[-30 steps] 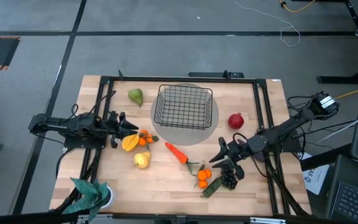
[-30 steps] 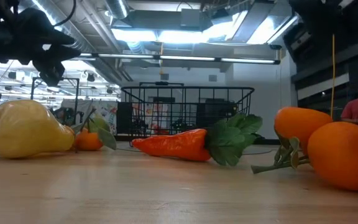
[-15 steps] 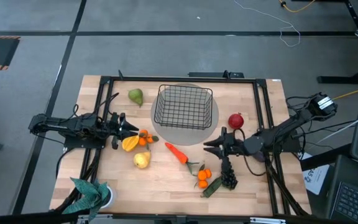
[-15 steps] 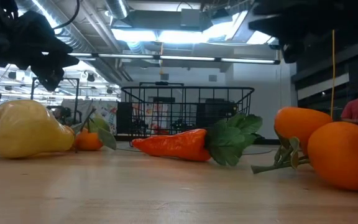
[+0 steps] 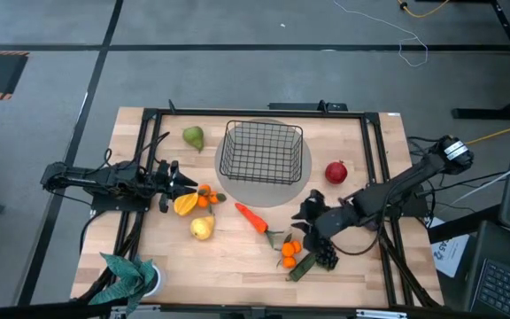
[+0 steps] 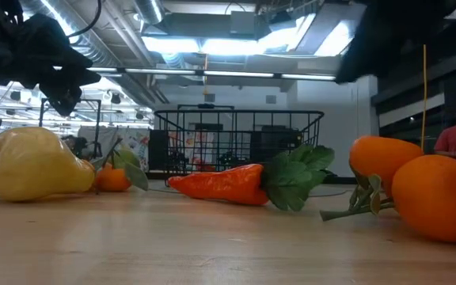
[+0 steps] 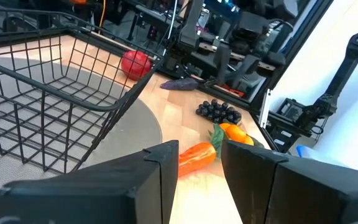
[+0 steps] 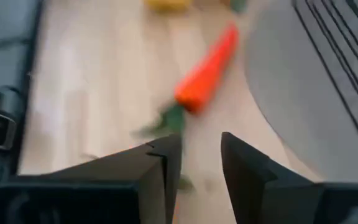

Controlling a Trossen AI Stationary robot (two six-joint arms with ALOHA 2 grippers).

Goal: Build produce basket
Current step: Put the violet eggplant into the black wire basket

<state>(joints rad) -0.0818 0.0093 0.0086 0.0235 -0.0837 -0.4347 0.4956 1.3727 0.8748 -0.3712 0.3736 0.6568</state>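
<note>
Near the carrot (image 5: 252, 217) my right hand (image 5: 305, 215) hung with its fingers slightly parted, holding nothing. I judged that a skewed descent could roll the carrot into the oranges (image 5: 289, 254) or clip the grapes (image 5: 327, 255). The basket (image 5: 261, 151) sat empty mid-worktop. My left hand (image 5: 173, 182) waited part-open and empty by the yellow pear (image 5: 185, 205).

Table (image 6: 212, 245): yellow pear (image 6: 30, 164) near left, carrot (image 6: 220, 184) centre, two oranges (image 6: 418, 190) near right. Basket (image 6: 240, 142) far centre, empty-looking.
</note>
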